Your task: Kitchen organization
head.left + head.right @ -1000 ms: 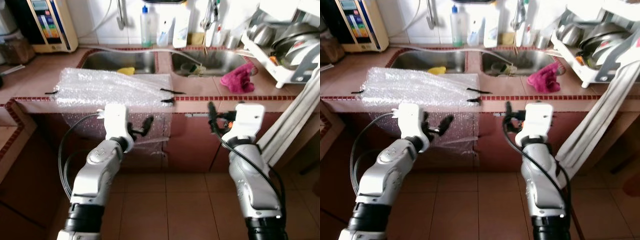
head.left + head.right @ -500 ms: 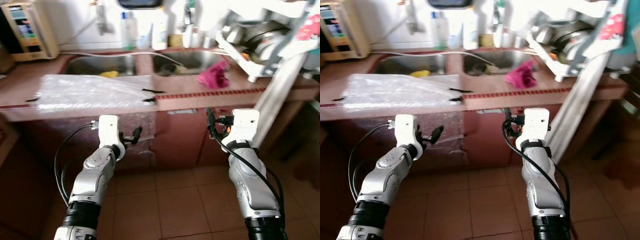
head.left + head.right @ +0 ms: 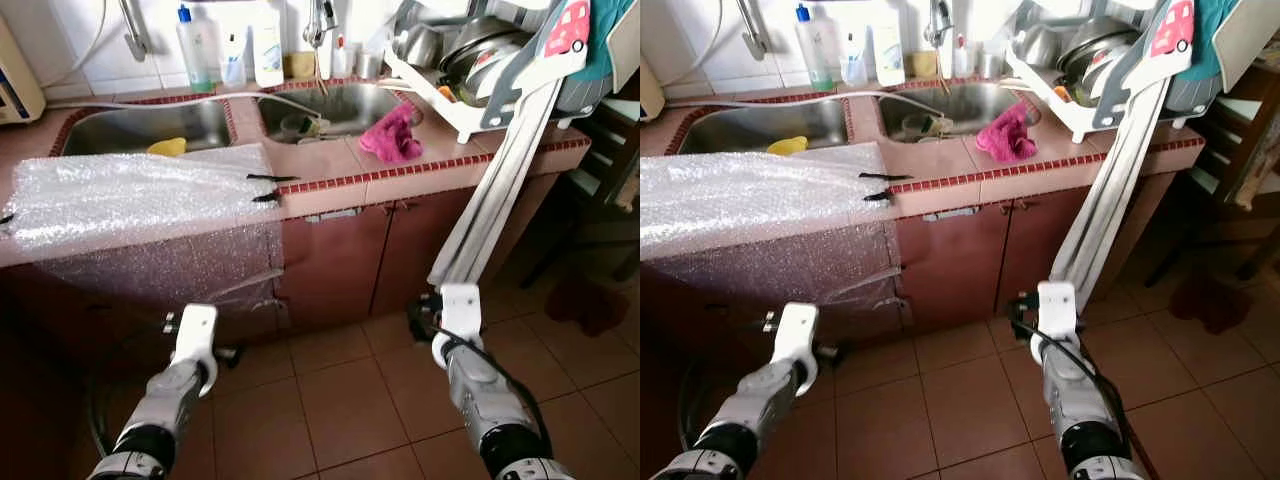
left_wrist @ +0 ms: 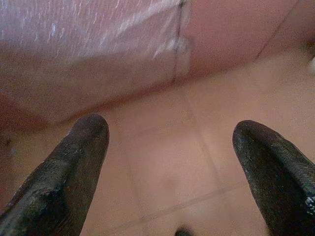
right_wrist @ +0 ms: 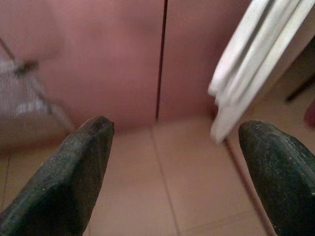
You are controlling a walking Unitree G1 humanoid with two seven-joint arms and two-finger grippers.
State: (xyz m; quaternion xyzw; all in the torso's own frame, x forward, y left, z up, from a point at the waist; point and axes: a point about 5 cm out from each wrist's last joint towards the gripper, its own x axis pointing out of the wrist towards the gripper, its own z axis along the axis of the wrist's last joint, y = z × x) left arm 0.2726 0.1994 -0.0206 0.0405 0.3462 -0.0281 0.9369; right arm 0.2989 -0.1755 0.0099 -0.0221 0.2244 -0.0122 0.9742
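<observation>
left gripper is low in front of the cabinets, fingers spread wide, holding nothing, tiled floor between them. right gripper is low too, fingers wide apart and empty, facing the cabinet doors. both silver arms hang down near the floor, left arm below the wrap, right arm just beside the lower end of the hanging white cloth.

bubble wrap sheet is clear and crinkly, spread over the left part of the red tiled counter, its front edge hanging down over the cabinet face. two black strips sit at its right edge on the counter.

double sink: left basin with one yellow item at its front, right basin with some dishes, hard to tell which. one pink cloth lies bunched on the counter just right of the right basin. about three bottles stand behind the sinks against the wall. one white dish rack with metal pots sits at the counter's right end. one long white folded cloth hangs down past the rack toward the floor. a dark chair stands at far right.
</observation>
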